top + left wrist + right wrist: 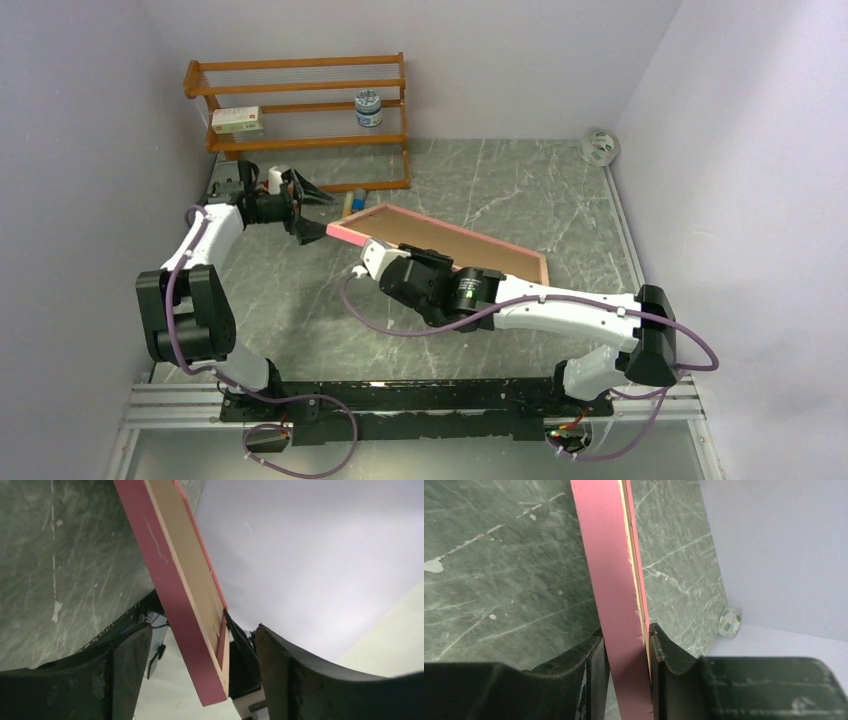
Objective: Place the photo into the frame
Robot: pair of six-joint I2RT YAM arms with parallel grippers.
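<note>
R gripper point(626, 642) clamped on frame point(345, 232) near edge, holding it tilted over table point(560, 200), prob. to turn it for loading. L gripper point(200, 645) fingers apart, straddling frame corner, contact unclear. Photo not in view. Box point(237, 120) & jar point(369, 108) labels on rack point(300, 90) unreadable.

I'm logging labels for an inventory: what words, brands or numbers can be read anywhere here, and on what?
No text is legible in any view.
Box on the shelf rack: coloured print, too small to read.
Jar on the same rack: blue-patterned label, too blurred to read.
White roll by the far wall: coloured marks, illegible.
Frame: no writing visible.
</note>
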